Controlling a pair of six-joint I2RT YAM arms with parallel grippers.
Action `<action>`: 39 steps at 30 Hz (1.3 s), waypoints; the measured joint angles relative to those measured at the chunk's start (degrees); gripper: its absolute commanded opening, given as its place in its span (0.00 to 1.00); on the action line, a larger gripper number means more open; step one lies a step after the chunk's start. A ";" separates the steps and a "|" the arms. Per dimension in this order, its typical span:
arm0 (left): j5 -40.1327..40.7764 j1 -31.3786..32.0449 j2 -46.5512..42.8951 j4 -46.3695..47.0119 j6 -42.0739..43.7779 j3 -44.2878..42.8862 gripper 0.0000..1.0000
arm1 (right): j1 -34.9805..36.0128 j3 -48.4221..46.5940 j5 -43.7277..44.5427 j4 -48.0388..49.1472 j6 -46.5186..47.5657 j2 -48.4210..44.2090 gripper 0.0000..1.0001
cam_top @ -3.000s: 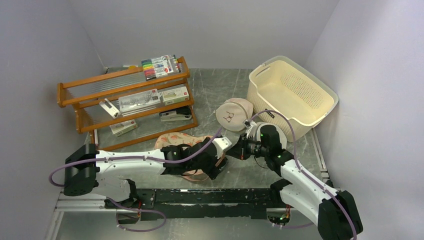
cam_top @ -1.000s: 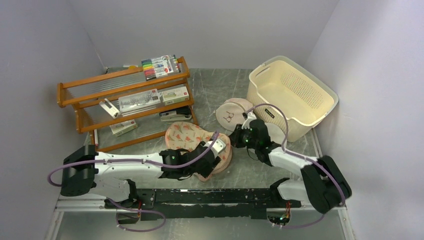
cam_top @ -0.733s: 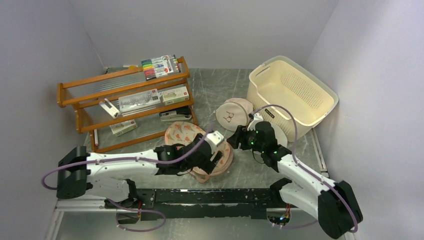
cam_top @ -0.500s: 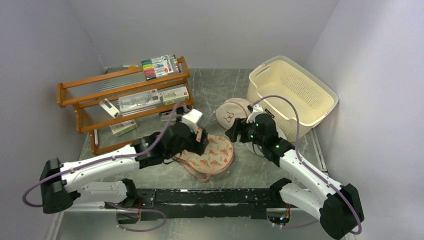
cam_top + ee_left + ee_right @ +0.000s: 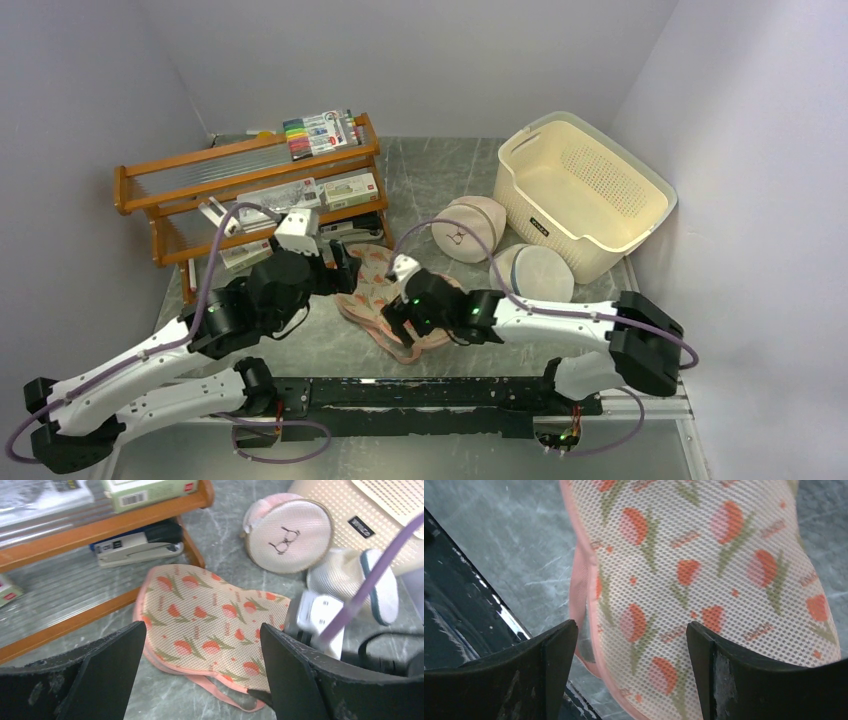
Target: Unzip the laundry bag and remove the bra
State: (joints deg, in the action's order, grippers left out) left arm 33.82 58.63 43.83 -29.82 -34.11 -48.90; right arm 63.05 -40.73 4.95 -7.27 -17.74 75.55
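The laundry bag [image 5: 200, 605], framed by the black fingers [image 5: 100, 675] of the left pincer [image 5: 202, 630], is cream-peach mesh printed with red-orange flowers on green stems and edged in pink. Beyond that pincer are a pale pink round bag [image 5: 287, 532] with a black bra drawing, a white bag [image 5: 345, 577] with a dark blue rim, and an orange-brown wooden shelf [image 5: 125, 525]. The surface [image 5: 220, 505] is marbled grey.
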 measured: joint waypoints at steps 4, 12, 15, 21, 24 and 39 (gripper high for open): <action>3.87 -0.07 -1.99 -2.95 -0.68 -0.22 0.96 | 8.35 -5.20 8.48 -4.17 2.99 6.05 0.81; 6.05 -0.09 -0.13 -4.94 -0.39 -0.22 0.95 | 16.46 -9.84 21.77 -10.97 5.33 13.77 0.68; 6.05 -0.09 0.26 -5.20 -0.39 -0.22 0.95 | 16.57 -9.90 24.41 -11.96 5.18 14.82 0.60; 6.03 -0.09 0.37 -5.18 -0.31 -0.22 0.95 | 16.76 -9.46 24.87 -11.96 4.81 12.57 0.26; 6.03 -0.09 0.37 -5.20 -0.20 -0.22 0.95 | 16.83 -8.87 22.97 -10.56 4.61 9.55 0.14; 6.03 -0.09 0.37 -5.22 0.24 -0.24 0.95 | 14.60 -6.43 9.07 0.70 -2.49 0.61 0.00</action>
State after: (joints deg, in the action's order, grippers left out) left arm 39.86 58.54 44.21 -35.05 -33.87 -49.15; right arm 77.65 -47.16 14.02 -6.57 -20.23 76.16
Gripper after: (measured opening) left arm 0.950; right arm 0.010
